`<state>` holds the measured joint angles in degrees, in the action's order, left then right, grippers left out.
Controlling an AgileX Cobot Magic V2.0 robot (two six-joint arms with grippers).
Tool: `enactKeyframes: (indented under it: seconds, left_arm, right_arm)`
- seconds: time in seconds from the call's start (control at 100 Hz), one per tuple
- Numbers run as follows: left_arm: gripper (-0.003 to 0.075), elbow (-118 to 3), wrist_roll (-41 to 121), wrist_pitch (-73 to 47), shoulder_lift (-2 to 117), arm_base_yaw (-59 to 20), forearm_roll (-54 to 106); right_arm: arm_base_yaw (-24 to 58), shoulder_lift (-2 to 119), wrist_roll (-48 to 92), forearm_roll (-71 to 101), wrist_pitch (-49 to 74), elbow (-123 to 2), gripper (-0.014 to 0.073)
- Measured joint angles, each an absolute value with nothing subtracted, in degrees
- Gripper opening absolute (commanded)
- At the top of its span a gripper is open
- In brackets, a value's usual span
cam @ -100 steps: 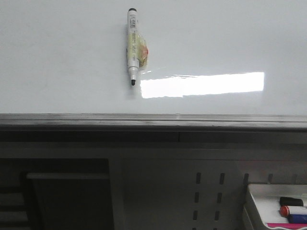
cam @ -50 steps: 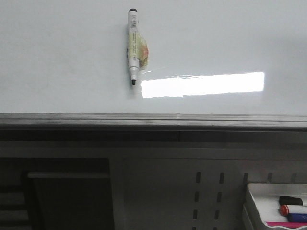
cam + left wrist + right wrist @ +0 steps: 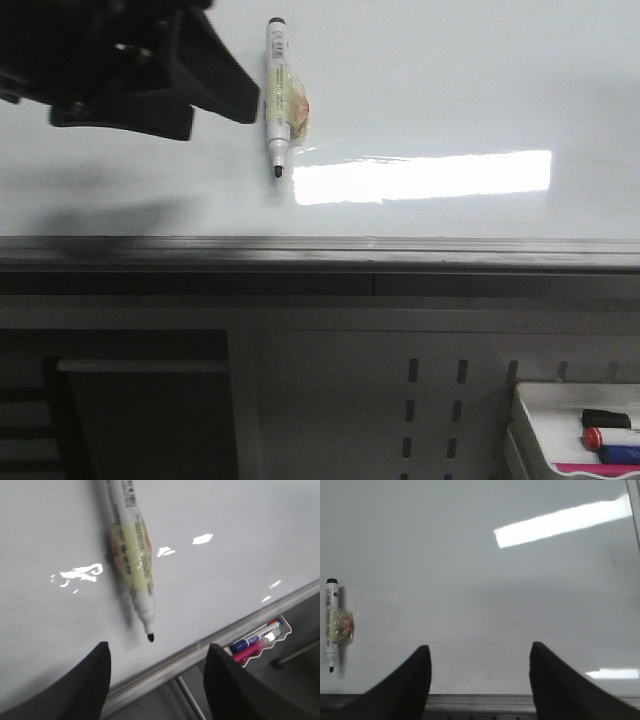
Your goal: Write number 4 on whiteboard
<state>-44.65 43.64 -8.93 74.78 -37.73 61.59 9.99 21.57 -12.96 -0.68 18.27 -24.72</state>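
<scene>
Fingers (image 3: 82,690) of your left gripper (image 3: 157,680) spread wide, empty.
Your slim, uncapped marker (image 3: 132,565) lies on the glossy whiteboard (image 3: 450,80); right gripper (image 3: 480,680) gapes too.

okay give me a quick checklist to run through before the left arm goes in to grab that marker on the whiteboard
1. Left gripper open: ok, its fingers stand wide apart with nothing between them.
2. Marker reachable: ok, it lies flat on the whiteboard, uncovered, just beside the left arm in the front view.
3. Marker uncapped: ok, the bare black tip points toward the board's grey edge rail.
4. Gripper lined up on the barrel: not ok, only the tip sits between the fingers.
5. Right gripper out of the way: ok, open and off to the side of the marker.
6. Board blank: ok, no strokes visible.
</scene>
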Motion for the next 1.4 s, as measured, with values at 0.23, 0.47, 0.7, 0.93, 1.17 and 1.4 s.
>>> enactKeyframes:
  seconds: [0.23, 0.47, 0.7, 0.93, 1.17, 1.4]
  left_arm:
    - [0.0368, -51.27, 43.78, -4.79, 84.81, -39.47, 64.15]
    - [0.0221, -52.83, 43.78, -3.18, 88.32, -39.69, 65.83]
    - [-0.002, -52.83, 44.06, -3.27, 88.58, -39.45, 68.34]
    - [-0.002, -52.83, 51.72, -17.92, 82.21, -39.62, 57.58]
    - [-0.002, -50.93, 64.81, -35.92, 74.29, -40.69, 44.3]
    - [-0.002, -45.49, 75.8, -37.59, 66.02, -40.69, 39.37]
  right_arm:
    - [9.99, 21.57, -12.96, -0.68, 18.27, -24.72, 0.0385]
    - [9.99, 21.57, -12.96, -0.68, 18.29, -24.72, 0.0385]
    - [10.12, 21.57, -12.75, 0.0, 19.04, -25.13, 0.0385]
    - [17.13, 24.51, -0.63, 3.99, 26.15, -30.44, 0.0384]
    - [31.87, 32.52, 17.51, 13.97, 30.66, -32.89, 0.0384]
    - [45.5, 36.99, 21.15, 14.59, 24.81, -32.89, 0.0384]
